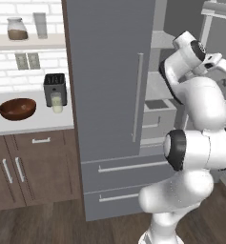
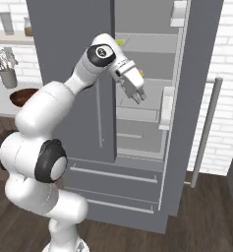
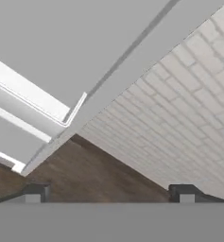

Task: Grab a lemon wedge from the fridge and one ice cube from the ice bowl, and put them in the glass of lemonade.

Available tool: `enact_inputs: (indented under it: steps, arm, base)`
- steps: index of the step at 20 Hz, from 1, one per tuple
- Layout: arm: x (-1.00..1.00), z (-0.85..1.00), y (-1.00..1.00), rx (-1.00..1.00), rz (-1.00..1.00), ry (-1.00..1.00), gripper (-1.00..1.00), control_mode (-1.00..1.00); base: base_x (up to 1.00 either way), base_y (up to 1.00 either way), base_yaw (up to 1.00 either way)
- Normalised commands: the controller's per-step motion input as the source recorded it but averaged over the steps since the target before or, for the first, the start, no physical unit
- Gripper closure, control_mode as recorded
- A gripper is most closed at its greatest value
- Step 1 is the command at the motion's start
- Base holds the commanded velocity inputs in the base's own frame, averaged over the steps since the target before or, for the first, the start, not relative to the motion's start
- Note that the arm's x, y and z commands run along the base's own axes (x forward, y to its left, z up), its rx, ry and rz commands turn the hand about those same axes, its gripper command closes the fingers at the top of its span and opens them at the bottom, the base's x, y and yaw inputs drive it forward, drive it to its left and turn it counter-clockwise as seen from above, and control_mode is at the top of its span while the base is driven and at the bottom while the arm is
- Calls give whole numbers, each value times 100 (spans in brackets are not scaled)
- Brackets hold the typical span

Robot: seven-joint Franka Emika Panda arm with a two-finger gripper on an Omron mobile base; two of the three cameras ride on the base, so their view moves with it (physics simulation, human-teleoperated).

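One fridge [image 2: 196, 98] door stands open, pale shelves inside. Beside the toaster [image 1: 54, 87], the ice bowl [image 1: 17, 108] and glass of lemonade [image 1: 56, 102] sit on the counter [image 1: 33, 124]; the gripper [image 2: 139, 96] hangs spread wide, holding nothing

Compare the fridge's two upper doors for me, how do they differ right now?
The left door is shut, flat against the fridge; the right door is swung wide open. The right door shows its inner white shelves; the left door shows only its outer face. Both are matte grey with long vertical silver handles.
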Motion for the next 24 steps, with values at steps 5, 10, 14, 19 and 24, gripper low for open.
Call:
enact_inputs:
  steps: [5,10,14,19,24]
  arm:
    - [-95,0,86,3,23,-37,-100,-100]
    - [-72,3,97,9,28,-35,-100,-100]
    - [-42,22,100,9,38,-16,-100,-100]
    - [-9,7,91,7,57,-2,-100,-100]
    - [46,0,58,9,63,1,-100,-100]
  base:
    - [0,0,0]
    - [0,0,0]
    - [0,0,0]
    - [0,0,0]
    - [0,0,0]
